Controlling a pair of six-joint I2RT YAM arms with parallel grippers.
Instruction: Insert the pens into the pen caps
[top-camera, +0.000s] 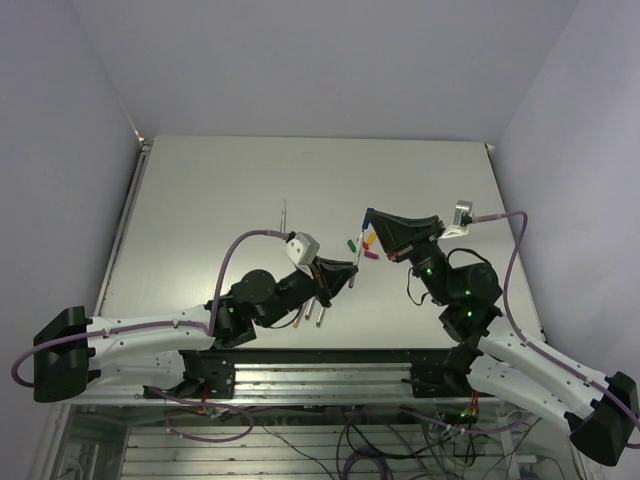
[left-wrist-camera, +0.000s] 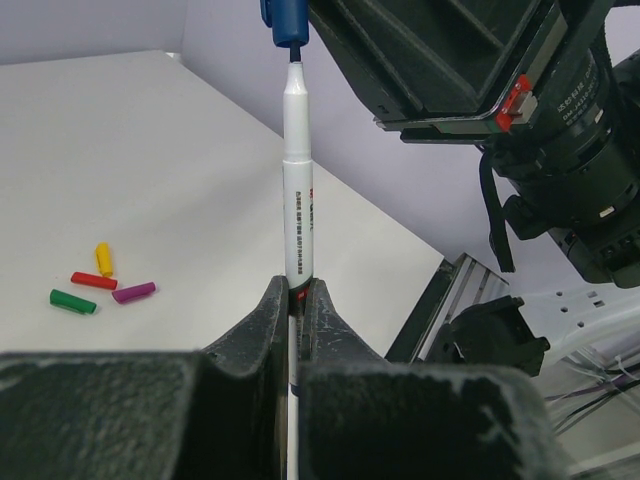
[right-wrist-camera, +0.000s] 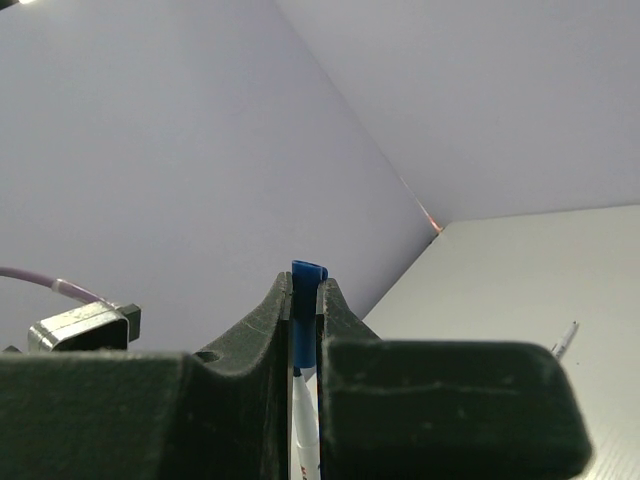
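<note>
My left gripper (left-wrist-camera: 296, 290) is shut on a white pen (left-wrist-camera: 297, 180) and holds it upright above the table. The pen's tip sits at the mouth of a blue cap (left-wrist-camera: 285, 20). My right gripper (right-wrist-camera: 305, 285) is shut on that blue cap (right-wrist-camera: 306, 300), with the pen (right-wrist-camera: 305, 420) below it. In the top view the left gripper (top-camera: 350, 269) and the right gripper (top-camera: 370, 220) meet over the table's middle. Green (left-wrist-camera: 73, 301), red (left-wrist-camera: 93, 281), yellow (left-wrist-camera: 103, 259) and magenta (left-wrist-camera: 133, 292) caps lie together on the table.
One pen (top-camera: 284, 215) lies further back on the table. Three more pens (top-camera: 315, 313) lie near the front edge under the left arm. The metal rail (top-camera: 330, 375) runs along the near edge. Pale walls enclose the table.
</note>
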